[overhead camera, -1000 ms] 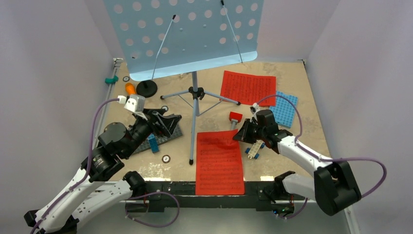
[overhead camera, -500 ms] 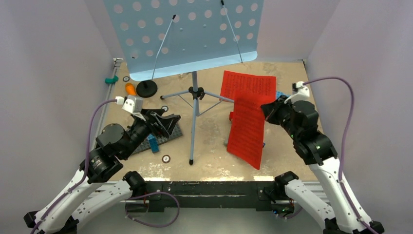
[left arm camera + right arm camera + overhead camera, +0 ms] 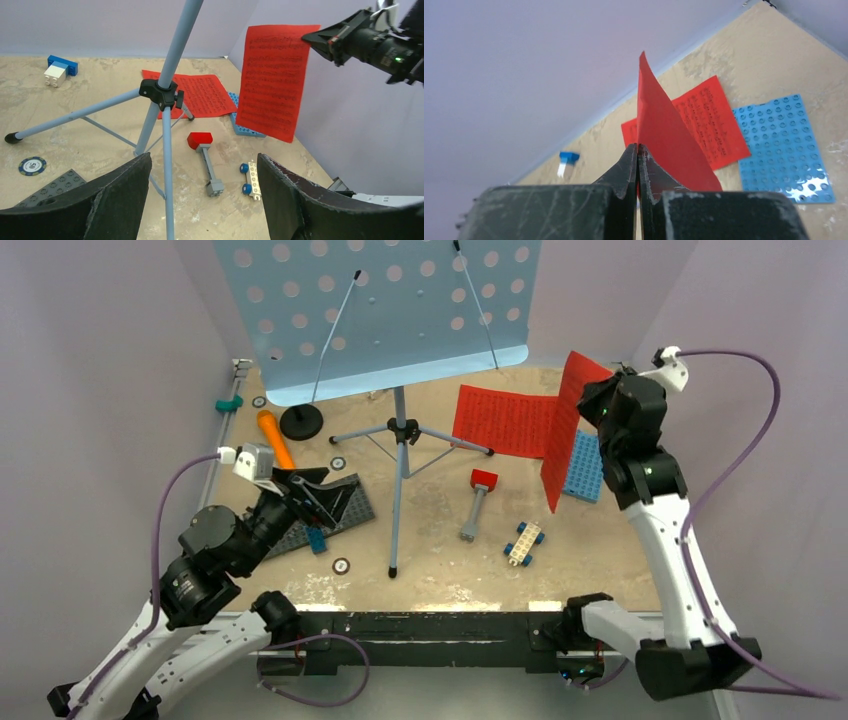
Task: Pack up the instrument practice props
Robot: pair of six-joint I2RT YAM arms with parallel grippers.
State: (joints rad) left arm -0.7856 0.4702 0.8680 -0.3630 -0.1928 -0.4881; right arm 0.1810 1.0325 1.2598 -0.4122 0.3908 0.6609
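red page [image 3: 272, 80] pinched by right hand [image 3: 638, 149]; print shows from spread left hand [image 3: 202, 162].

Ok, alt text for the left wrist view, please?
The right gripper holds a red music sheet hanging in the air at upper right. A second red sheet lies flat on the table behind the tripod, with a toy hammer nearer.

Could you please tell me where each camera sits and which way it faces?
Top external: above and behind the bases, looking down on the table; both arms show.
Left wrist: raised, facing the tripod; open left gripper frames it.
Right wrist: raised, looking down; shut right gripper pinches a red page.
All three share that page.
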